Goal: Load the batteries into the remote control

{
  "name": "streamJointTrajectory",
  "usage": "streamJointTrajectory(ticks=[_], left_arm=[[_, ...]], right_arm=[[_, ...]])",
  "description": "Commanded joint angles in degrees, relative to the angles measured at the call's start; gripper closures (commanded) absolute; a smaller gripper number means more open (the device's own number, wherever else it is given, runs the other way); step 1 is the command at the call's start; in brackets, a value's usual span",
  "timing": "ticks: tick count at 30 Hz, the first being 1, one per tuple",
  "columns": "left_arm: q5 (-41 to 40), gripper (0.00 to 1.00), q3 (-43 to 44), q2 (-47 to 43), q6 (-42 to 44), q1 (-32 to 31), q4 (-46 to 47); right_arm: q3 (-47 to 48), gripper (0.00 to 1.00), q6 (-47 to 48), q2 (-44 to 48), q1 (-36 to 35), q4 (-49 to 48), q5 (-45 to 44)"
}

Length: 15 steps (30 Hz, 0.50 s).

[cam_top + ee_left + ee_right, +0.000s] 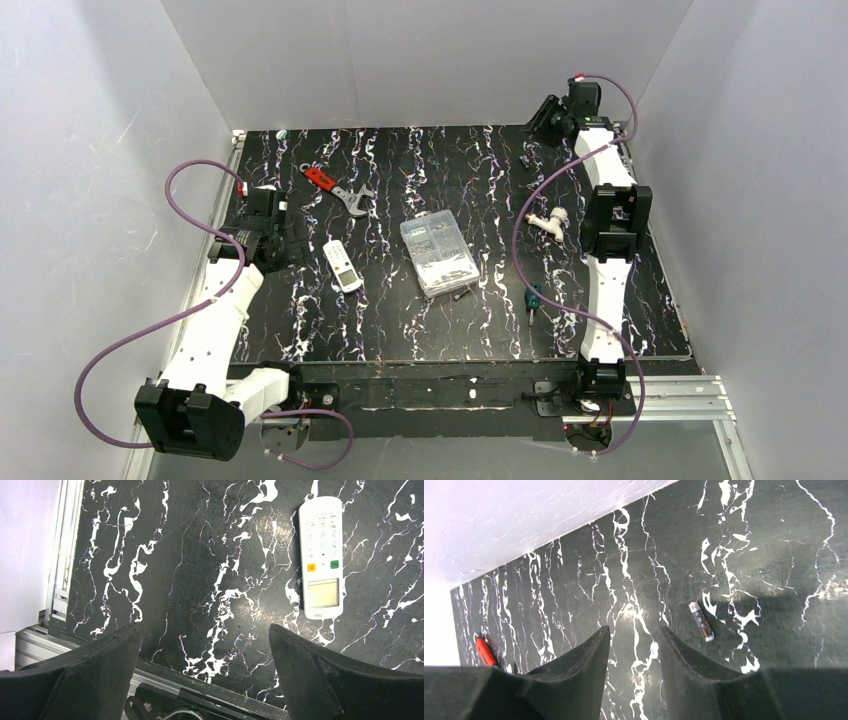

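Remote control point(321, 555): slim white plastic slab, rounded ends, flat on glossy black white-veined table point(200, 555), upper right of left wrist view. Left gripper point(204, 630) jaws wide apart, empty. Right gripper point(635, 630) jaws parted, empty; small cylindrical battery point(701, 622) right of centre.

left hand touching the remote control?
Apart. In the left wrist view the remote control lies flat on the table, and a strip of bare tabletop shows between it and the open left hand.
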State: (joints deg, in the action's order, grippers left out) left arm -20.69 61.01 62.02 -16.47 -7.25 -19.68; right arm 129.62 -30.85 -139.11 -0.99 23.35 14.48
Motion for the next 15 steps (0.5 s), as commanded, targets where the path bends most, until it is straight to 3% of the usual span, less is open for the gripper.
streamJointTrajectory(ticks=[1, 15], left_arm=[[-2.46, 0.01, 0.02, -0.71, 0.91, -0.14, -4.66], [-2.85, 0.00, 0.99, 1.11, 1.56, -0.16, -4.66]], right_arm=[[0.81, 0.50, -5.84, -4.47, 0.45, -6.54, 2.23], [1.94, 0.50, -20.81, -9.47, 3.84, -16.18, 5.05]])
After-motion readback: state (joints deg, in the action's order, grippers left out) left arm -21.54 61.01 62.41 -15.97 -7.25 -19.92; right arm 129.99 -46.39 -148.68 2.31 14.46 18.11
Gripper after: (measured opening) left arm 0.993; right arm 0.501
